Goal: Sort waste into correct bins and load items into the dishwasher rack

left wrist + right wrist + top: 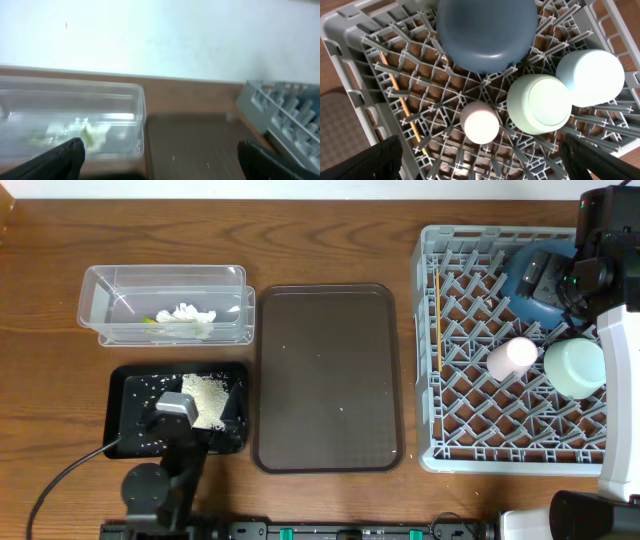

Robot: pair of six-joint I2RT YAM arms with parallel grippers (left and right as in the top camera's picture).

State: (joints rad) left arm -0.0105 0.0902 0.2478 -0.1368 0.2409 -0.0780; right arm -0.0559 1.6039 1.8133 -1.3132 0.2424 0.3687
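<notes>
The grey dishwasher rack [455, 435] on the right holds the large blue bowl [487, 32], the mint-green bowl [540, 102], the light-blue bowl [590, 77] and the pink cup [479, 122], all upside down. The chopstick [400, 97] lies along its left side. My right gripper [485, 165] hangs open above the rack, holding nothing. The clear tub [160, 305] contains the white tissue [187, 314] and a bit of wrapper. Rice [207, 396] lies heaped in the black tray [130, 395]. My left gripper [160, 165] is open and empty, over the black tray and facing the tub [75, 120].
A large dark brown serving tray [325, 375] with a few stray grains lies between the bins and the rack. The left arm [165, 470] rises from the front edge, its cable trailing left. The right arm [605, 270] covers the rack's far right corner.
</notes>
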